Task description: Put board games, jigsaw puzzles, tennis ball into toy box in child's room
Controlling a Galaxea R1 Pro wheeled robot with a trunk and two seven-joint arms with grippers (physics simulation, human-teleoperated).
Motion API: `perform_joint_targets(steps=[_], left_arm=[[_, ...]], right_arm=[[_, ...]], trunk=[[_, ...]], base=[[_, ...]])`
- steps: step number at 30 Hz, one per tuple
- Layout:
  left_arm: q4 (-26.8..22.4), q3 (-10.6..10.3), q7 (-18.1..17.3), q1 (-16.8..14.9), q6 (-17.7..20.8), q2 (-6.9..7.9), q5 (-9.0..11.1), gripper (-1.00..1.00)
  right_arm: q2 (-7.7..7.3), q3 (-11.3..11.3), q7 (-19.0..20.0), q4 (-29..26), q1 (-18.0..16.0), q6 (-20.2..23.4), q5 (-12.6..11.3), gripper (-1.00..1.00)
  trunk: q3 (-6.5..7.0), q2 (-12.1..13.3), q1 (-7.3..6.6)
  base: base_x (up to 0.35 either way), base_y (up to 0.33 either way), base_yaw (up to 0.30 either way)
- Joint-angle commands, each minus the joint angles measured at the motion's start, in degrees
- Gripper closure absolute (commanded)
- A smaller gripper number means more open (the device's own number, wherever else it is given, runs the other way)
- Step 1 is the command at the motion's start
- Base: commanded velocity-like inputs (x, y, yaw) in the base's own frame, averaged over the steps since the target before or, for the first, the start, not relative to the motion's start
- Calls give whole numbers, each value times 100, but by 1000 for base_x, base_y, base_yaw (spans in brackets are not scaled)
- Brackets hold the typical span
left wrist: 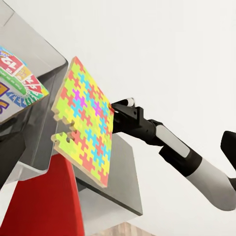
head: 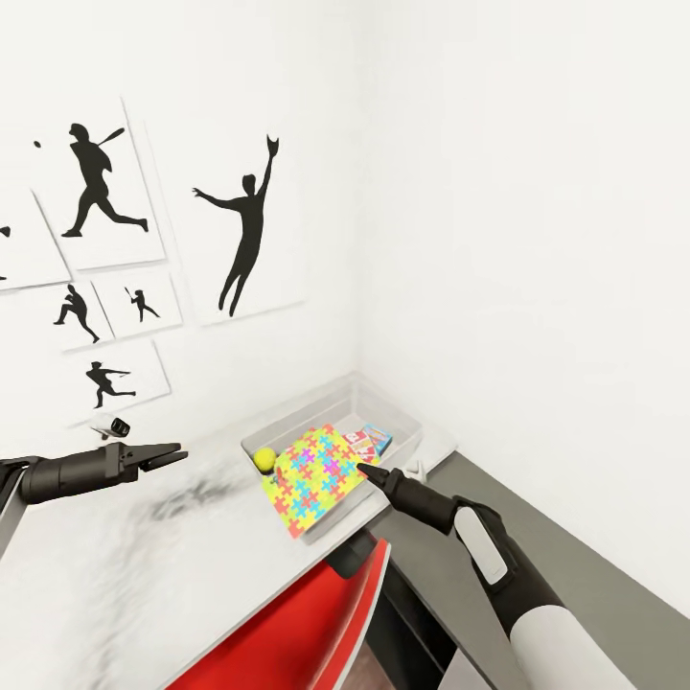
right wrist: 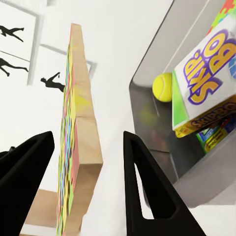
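The toy box (head: pixel 407 420) stands on the table (head: pixel 115 565) in the corner. A jigsaw puzzle (head: pixel 321 467) leans tilted over the box's near rim. My right gripper (head: pixel 367 471) is at the puzzle's edge. In the right wrist view the puzzle (right wrist: pixel 81 142) stands edge-on between the spread fingers (right wrist: pixel 147 182), unclamped. Inside the box lie the tennis ball (head: pixel 264 459), the Skip-Bo board game (right wrist: pixel 206 83) on other small boxes (head: pixel 371 440), and a corner of another puzzle (right wrist: pixel 227 7). My left gripper (head: pixel 177 452) hovers open and empty over the table, left of the box.
A red chair (head: pixel 307 623) is tucked under the table's near edge, below the box. A lower dark grey cabinet (head: pixel 585 565) runs along the right wall. Black silhouette pictures (head: pixel 244 230) hang on the wall behind the table.
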Motion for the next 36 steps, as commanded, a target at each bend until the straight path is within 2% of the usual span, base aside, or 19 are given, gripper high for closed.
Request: perform_joint_targets(steps=[1,36], left_arm=[[-1,-3,-19,-5,61,2,2,-100],[-1,3,-16,-5,60,9,2,-100]], right_arm=[[0,1,-3,-1,-3,38,-37,100],[0,-2,-23,-2,-1,30,-46,100]], trunk=[[-13,-13,4],[-13,-13,4]], base=[[1,0,0],[12,0,0]])
